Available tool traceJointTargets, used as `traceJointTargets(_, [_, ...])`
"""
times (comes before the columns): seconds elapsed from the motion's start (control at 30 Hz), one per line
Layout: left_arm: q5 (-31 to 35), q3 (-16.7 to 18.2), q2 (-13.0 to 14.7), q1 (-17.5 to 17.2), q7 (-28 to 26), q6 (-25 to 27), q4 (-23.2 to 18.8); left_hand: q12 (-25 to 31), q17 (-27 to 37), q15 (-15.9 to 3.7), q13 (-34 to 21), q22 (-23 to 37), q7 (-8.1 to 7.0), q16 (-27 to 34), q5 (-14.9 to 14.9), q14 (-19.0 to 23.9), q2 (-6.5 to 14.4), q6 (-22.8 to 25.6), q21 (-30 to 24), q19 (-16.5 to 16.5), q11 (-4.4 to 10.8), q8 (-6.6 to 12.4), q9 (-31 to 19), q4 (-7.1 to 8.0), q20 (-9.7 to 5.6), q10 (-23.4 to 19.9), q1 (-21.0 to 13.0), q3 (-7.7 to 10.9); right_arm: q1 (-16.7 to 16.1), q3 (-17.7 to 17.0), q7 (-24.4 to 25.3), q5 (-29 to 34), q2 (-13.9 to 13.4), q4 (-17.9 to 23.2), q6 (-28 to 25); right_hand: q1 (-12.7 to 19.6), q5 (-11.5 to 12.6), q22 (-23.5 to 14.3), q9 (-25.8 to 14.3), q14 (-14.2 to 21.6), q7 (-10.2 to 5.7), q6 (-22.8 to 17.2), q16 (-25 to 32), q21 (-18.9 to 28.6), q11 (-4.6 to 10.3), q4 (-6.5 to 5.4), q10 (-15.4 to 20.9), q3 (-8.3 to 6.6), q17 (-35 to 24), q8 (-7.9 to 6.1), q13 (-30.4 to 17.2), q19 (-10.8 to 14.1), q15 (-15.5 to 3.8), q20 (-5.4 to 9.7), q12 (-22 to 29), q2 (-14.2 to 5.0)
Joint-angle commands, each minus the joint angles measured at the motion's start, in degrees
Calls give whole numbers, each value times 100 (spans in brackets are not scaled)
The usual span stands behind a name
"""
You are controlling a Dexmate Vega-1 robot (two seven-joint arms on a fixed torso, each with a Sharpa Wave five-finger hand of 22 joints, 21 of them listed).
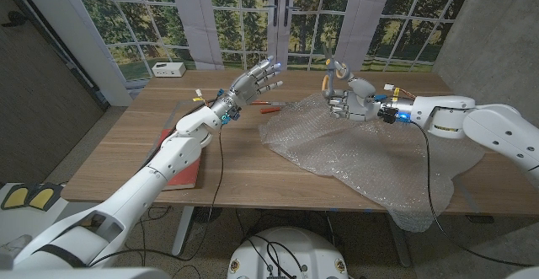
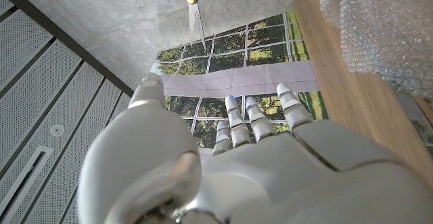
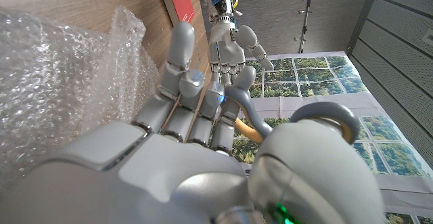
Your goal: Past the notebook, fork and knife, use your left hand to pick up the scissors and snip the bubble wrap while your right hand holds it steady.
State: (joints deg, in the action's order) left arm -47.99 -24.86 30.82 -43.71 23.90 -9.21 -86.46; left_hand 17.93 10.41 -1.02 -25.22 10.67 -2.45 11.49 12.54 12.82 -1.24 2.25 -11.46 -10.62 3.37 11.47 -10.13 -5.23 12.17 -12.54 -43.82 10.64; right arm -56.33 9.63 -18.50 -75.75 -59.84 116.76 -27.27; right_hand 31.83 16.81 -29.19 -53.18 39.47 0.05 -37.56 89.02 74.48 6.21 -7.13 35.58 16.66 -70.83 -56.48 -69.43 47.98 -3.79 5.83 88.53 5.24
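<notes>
bubble wrap [image 1: 354, 148]: showing clear, dotted all over with little bubbles
scissors [image 2: 193, 1]: showing a blue and yellow handle, grey blades
notebook [image 1: 184, 165]: lying red
table [image 1: 244, 157]: showing brown wood grain
left hand [image 1: 257, 81]: gleaming grey, fingertips glowing blue
right hand [image 1: 347, 100]: gleaming grey and silver

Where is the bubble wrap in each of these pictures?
Head view: bubble wrap spread over the table's right half.
Left wrist view: bubble wrap on the wood beside the left hand.
Right wrist view: crumpled beside the right hand's fingers.
Shared landmark: the wooden table.
</notes>
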Motion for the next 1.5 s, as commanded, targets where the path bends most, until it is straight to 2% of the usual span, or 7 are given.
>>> traceJointTargets(0.03, [607,-47,440,99,-187,38,-186,-12,8,7,-2,-1,-6,48,-35,93,43,128,-22,40,26,43,-15,-51,7,-129,-6,27,-278,-174,118,-103,-48,161,79,62,60,22,7,-45,70,-49,32,23,-34,27,9,44,-10,2,31,-36,-811,1,-38,-77])
traceJointTargets(0.13, [786,-96,542,174,-44,-85,-189,-118,12,35,20,-1,-44,31,-48,81,61,169,-20,51,-34,35,-19,-62,7,73,12,35,-377,-237,154,-123,-63,221,115,122,85,29,29,-49,69,-52,32,46,-35,36,40,52,-7,14,120,-48,-812,-2,-110,-99])
traceJointTargets(0.43, [752,-157,579,236,273,-172,-98,-68,13,5,32,-1,-98,28,-59,103,96,311,-14,74,2,63,-26,-86,8,-113,8,57,-646,-425,284,-142,-82,385,235,248,128,85,36,-69,71,-65,23,73,-30,52,83,68,-4,13,203,-69,-811,2,-211,-152])
traceJointTargets(0.77, [617,11,790,-61,271,-273,-409,-41,10,2,50,-1,-110,20,-71,109,99,527,-15,78,70,113,-31,-117,8,-253,6,65,-854,-584,412,-242,-102,538,231,345,152,141,58,-72,60,-67,17,99,-42,57,94,72,0,25,181,-69,-813,5,-235,-212])
traceJointTargets(1.07, [341,122,850,-229,439,-291,-361,-8,7,-70,52,-4,-100,20,-59,149,196,1006,-15,89,155,226,-48,-209,4,-424,-120,157,-973,-645,543,-366,-90,633,162,445,167,191,58,-52,39,-63,9,158,-49,51,130,105,2,27,262,-92,-814,4,-342,-257])
traceJointTargets(1.3, [-265,136,563,-95,1203,-269,252,-8,7,-113,52,-6,-148,11,-33,137,294,1054,-4,121,220,210,-57,-272,-7,-467,-250,246,-931,-595,556,-385,-73,621,114,490,173,198,56,-44,31,-64,5,210,-35,39,141,121,2,26,284,-121,-814,10,-392,-290])
traceJointTargets(1.5, [48,58,571,121,1526,-538,626,1,3,-130,51,-8,-216,1,-30,125,303,1111,3,147,276,206,-62,-307,-23,-526,-302,272,-878,-548,569,-389,-61,600,89,524,177,264,33,-43,38,-52,2,208,-52,36,142,127,2,16,228,-113,-813,16,-377,-308])
